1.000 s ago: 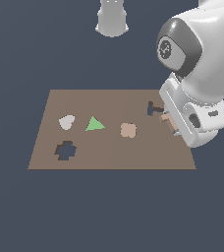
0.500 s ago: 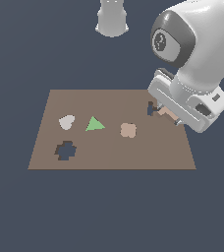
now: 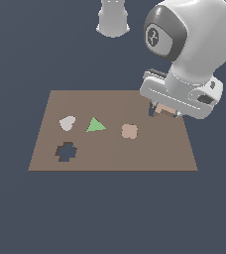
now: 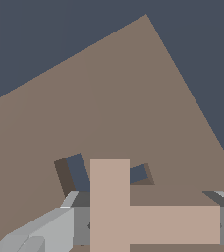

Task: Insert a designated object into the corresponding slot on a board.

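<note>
The light-tan T-shaped piece [image 4: 110,206] sits between the fingers of my gripper [image 4: 153,226], which is shut on it. In the exterior view the gripper [image 3: 163,112] hangs low over the brown board [image 3: 110,149] near its far corner on the exterior view's right. There, a bit of the piece [image 3: 164,110] shows under the hand. The dark navy T-shaped slot [image 4: 77,172] lies just beyond the held piece, which partly covers it. Only a dark sliver of the slot [image 3: 151,112] shows in the exterior view. I cannot tell whether the piece touches the board.
On the board lie a green triangle [image 3: 95,125], a pinkish-tan clover piece [image 3: 129,131] and a pale rounded piece [image 3: 67,123]. A larger dark lobed cutout [image 3: 66,152] sits near the front corner on the exterior view's left. A grey robot base [image 3: 113,19] stands behind the board.
The arm has shifted toward the exterior view's left and slightly back, carrying the T-piece over the slot, which now shows far less.
</note>
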You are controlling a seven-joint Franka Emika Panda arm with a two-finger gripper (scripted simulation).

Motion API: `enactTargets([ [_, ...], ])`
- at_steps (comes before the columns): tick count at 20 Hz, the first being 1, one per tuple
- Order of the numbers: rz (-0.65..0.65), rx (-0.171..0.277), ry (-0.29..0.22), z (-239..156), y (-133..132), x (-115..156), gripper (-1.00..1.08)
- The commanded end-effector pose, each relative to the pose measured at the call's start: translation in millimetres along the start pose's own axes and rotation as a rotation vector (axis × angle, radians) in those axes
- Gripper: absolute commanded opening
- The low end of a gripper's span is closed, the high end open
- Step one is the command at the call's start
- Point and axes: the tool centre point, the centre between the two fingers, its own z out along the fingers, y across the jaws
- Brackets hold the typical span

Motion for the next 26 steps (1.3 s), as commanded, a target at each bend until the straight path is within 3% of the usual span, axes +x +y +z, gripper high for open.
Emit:
enactTargets([
  [1,-0.075,0.000,0.000,0,-5,1,-1.00],
  [13,-0.284,0.000,0.000,-1,-19,2,-1.00],
  [26,-0.313,0.001,0.001,7,-21,2,-1.00],
])
